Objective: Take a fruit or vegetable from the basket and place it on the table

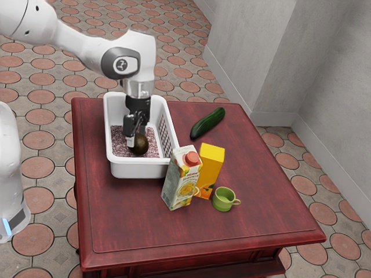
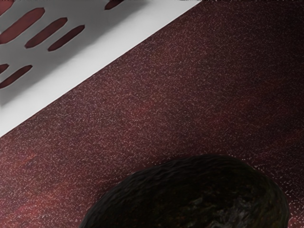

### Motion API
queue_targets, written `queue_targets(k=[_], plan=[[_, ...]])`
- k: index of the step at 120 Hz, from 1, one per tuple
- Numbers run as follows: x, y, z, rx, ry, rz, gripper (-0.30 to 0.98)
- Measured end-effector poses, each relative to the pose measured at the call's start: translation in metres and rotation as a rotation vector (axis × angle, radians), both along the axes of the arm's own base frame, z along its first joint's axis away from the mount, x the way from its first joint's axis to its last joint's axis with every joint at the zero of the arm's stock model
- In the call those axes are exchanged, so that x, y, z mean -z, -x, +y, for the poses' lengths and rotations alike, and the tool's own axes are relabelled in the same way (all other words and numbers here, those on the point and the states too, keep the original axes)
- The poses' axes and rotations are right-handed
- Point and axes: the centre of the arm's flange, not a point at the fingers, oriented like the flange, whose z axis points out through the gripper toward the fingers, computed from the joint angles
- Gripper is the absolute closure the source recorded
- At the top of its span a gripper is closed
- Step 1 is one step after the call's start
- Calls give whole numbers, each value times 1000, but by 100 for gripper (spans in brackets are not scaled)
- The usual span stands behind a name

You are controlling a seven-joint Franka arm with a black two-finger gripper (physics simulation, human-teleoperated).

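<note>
The claw (image 1: 137, 138) is down inside the white basket (image 1: 141, 169), right at the dark, roundish avocado (image 1: 139, 146). Whether it is clenched on the fruit or released around it, the pictures do not let one tell. The avocado, the task's thing, is inside the basket, near the end wall closest to the exterior camera; in the wrist view it looms large above the basket's speckled dark red bottom (image 2: 142, 109).

So the reach looks done, while a sure grip cannot be confirmed. Lifting the avocado over the basket's rim, carrying it clear and setting it on the red bench (image 1: 133, 220) are left to do.

Outside the basket, by its corner toward the exterior view's right, stands a tall drink carton (image 1: 182, 178) with a red cap. It bears fruit pictures and a line of red lettering too small to read surely. Just beyond it from the basket is a yellow carton (image 1: 211, 168) with an orange printed low on its front; no words can be made out there. A green cup (image 1: 224, 199) is beside that, farther from the basket. A cucumber (image 1: 207, 123) lies on the bench past the basket's slotted side, apart from it.
</note>
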Motion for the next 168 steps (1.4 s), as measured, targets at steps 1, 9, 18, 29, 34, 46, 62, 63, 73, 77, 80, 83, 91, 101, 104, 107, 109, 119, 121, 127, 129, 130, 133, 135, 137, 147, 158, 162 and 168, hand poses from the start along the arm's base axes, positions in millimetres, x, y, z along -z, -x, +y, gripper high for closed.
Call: queue_targets(k=[1, 9, 18, 29, 34, 46, 62, 63, 73, 77, 80, 83, 91, 101, 104, 107, 109, 119, 121, 127, 129, 130, 133, 135, 137, 147, 158, 162, 168], plan=[[0, 0, 0, 0, 0, 0, 0], [3, 1, -1, 0, 1, 1, 0], [5, 3, -1, -3, 2, 2, 0], [8, 2, -1, -4, 2, 4, 0], [10, 1, -1, -3, 3, 8, 0], [17, 1, -5, 0, 11, 18, 0], [24, 4, -6, -5, 18, 26, 0], [25, 5, -6, -5, 18, 26, 0], [27, 6, -7, -10, 23, 26, 6], [25, 6, -6, -15, 26, 20, 13], [24, 6, -5, -18, 29, 15, 19], [23, 7, -5, -21, 30, 12, 24], [20, 7, -4, -26, 35, 4, 35], [18, 6, -4, -30, 39, -2, 38], [17, 6, -4, -31, 39, -6, 37], [14, 6, -4, -31, 39, -11, 35], [13, 7, -4, -32, 38, -15, 34], [-1, 9, -3, -32, 29, -48, 35], [-4, 10, -3, -32, 27, -56, 35], [-20, 10, -2, -31, 14, -93, 37], [-27, 9, -1, -29, 7, -106, 37], [-30, 9, -1, -28, 3, -113, 37], [-41, 6, 0, -23, -11, -134, 37], [-49, 4, 1, -20, -21, -147, 37], [-56, 2, 2, -16, -31, -159, 37], [-96, -17, 8, 4, -91, -217, 37], [-129, -55, 13, 32, -148, -247, 36], [-137, -70, 14, 45, -165, -250, 36], [-145, -94, 10, 71, -188, -254, 36]])
